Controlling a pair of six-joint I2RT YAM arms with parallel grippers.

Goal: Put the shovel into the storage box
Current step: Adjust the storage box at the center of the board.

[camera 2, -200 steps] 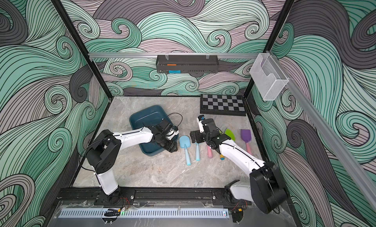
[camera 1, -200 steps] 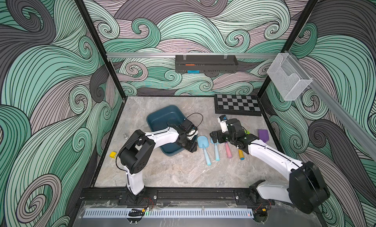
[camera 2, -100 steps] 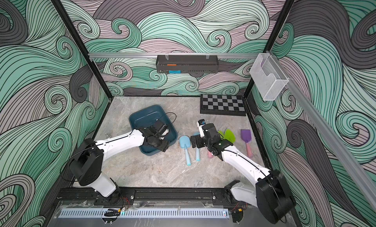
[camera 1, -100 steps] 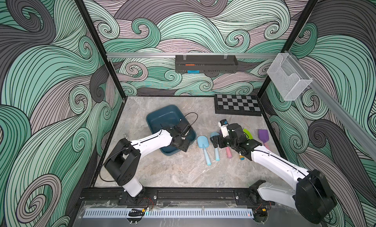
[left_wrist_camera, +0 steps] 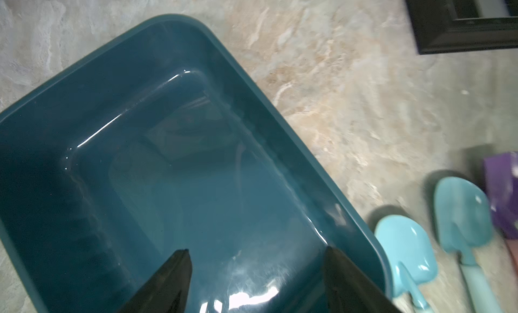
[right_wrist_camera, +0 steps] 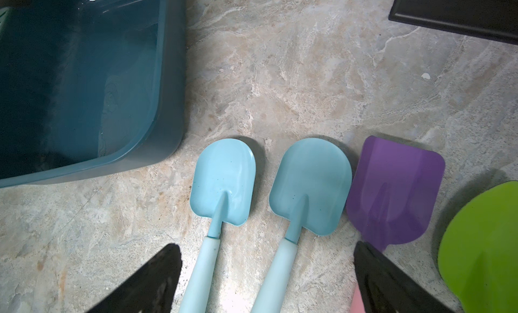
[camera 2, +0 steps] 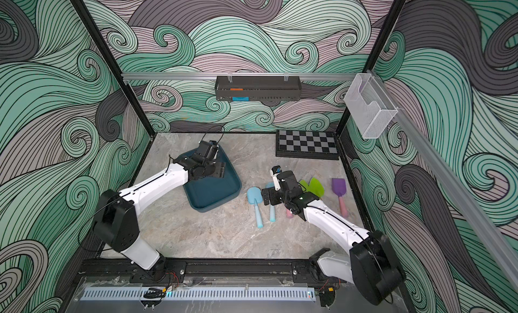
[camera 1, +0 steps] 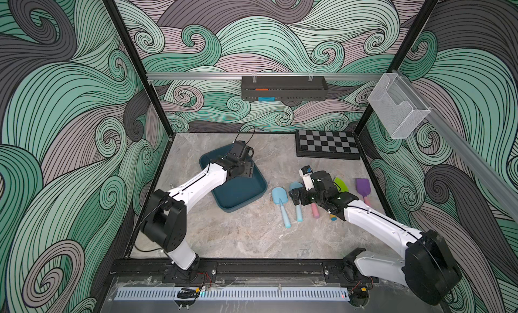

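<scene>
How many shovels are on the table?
5, in a row beside the box: blue shovel nearest, second blue shovel, purple shovel under the right arm, green shovel, another purple shovel farthest. The arm may hide more.

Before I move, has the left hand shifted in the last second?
Yes. The left hand has moved away from the nearest blue shovel, off the near rim of the box and farther back over its inside.

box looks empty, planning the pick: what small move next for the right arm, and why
Probably nudge the right end effector toward the storage box: it is open, with handles of the box-side blue shovel and second blue shovel both between its fingers, so centring on one avoids grabbing both.
</scene>
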